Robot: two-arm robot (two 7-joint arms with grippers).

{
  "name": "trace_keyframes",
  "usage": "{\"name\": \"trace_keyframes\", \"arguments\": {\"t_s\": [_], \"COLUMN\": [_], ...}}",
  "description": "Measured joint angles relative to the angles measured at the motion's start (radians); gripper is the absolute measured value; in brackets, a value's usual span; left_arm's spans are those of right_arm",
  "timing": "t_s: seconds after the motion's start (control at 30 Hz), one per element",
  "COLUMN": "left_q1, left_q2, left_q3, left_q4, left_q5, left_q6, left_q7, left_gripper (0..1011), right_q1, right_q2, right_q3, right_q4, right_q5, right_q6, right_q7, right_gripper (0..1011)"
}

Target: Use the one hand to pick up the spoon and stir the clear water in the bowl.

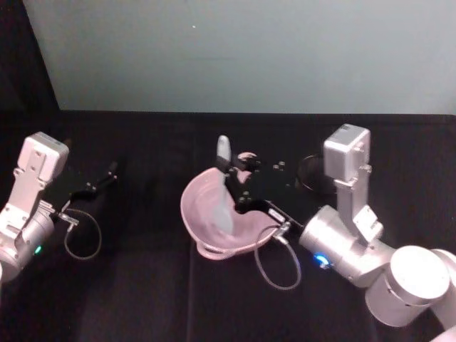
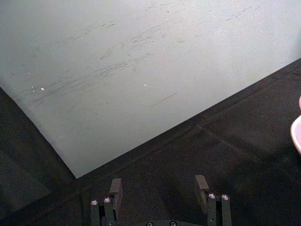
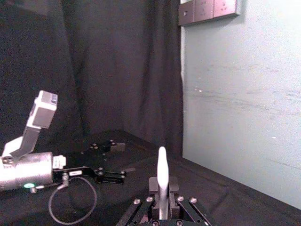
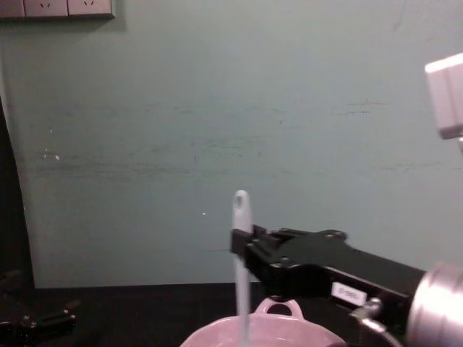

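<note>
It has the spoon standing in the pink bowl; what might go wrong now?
The right gripper pinches the spoon by its slim handle, so it might twist or slip. Nothing steadies the bowl; the left gripper sits apart, so a push on the wall may slide or tip it. The cable loop hangs by the rim and may snag.

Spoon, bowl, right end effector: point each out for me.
spoon [image 4: 240, 208], chest view, upper handle above the grip.
bowl [image 1: 192, 205], head view, left inner wall.
right end effector [image 4: 239, 243], chest view, fingertips clamping the handle.
</note>
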Motion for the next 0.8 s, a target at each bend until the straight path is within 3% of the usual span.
{"name": "trace_keyframes", "arguments": {"t_s": [0.2,0.4,0.6,0.8], "left_q1": [0.0,0.0,0.0,0.0], "left_q2": [0.0,0.0,0.0,0.0], "left_q3": [0.0,0.0,0.0,0.0], "left_q4": [0.0,0.0,0.0,0.0], "left_q5": [0.0,0.0,0.0,0.0], "left_q6": [0.0,0.0,0.0,0.0], "left_q7": [0.0,0.0,0.0,0.0], "left_gripper": [1011,1011,1011,1011], "right_q1": [0.031,0.073,0.098,0.088], "right_q2": [-0.026,-0.062,-0.084,-0.08], "right_q3": [-0.023,-0.033,-0.021,0.001], "right_q4": [0.036,0.1,0.15,0.146], "right_q5": [0.0,-0.034,-0.082,-0.116], "right_q6": [-0.013,-0.048,-0.071,-0.082], "right_q7": [-0.001,-0.039,-0.086,-0.113], "right_gripper": [125,125,125,125]}}
